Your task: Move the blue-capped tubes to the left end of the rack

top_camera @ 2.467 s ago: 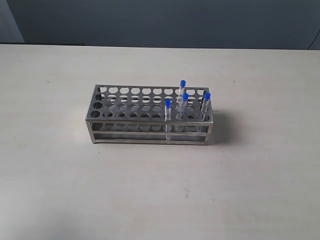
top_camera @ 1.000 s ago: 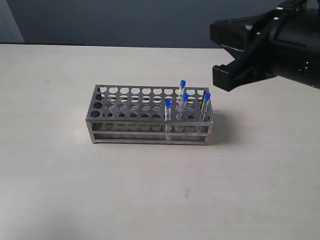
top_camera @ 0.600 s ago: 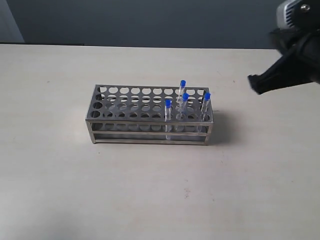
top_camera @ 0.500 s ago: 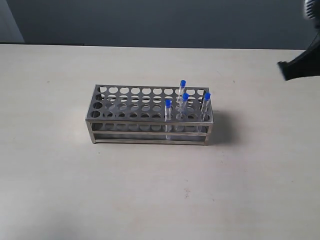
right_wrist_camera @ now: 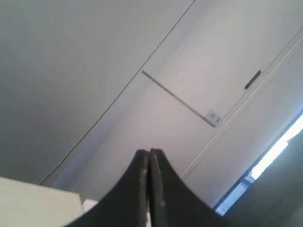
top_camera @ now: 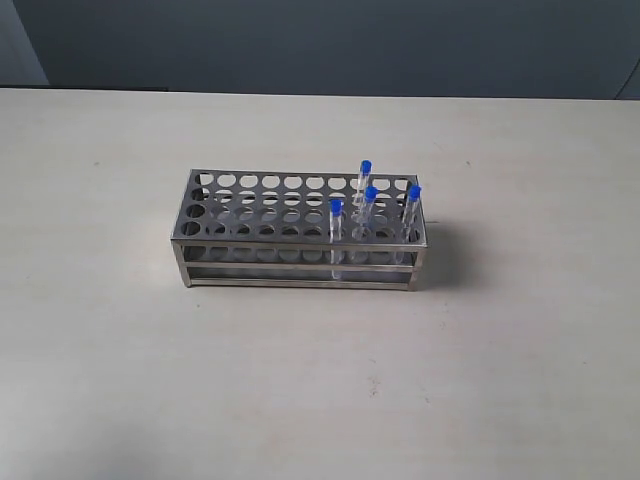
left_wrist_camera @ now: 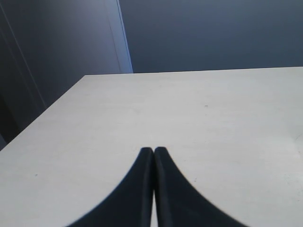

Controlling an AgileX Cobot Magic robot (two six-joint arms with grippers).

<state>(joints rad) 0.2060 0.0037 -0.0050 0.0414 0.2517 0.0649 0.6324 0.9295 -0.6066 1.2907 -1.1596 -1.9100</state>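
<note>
Not started: the four thin, clear blue-capped tubes (top_camera: 370, 195) all stand at the right end of the shiny steel, hole-pierced rack (top_camera: 260, 268).
The rack's left-end holes hold nothing, so all four moves are left to do. The left gripper (left_wrist_camera: 153, 156) is closed and empty over the bare pale table (top_camera: 120, 350). The right gripper (right_wrist_camera: 149, 156), also closed and empty, points away from the table.

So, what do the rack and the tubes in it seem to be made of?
The rack: polished metal, likely steel, by its grey shine. The tubes: clear glass or plastic, see-through; which cannot be told. Their caps: blue, probably plastic.
</note>
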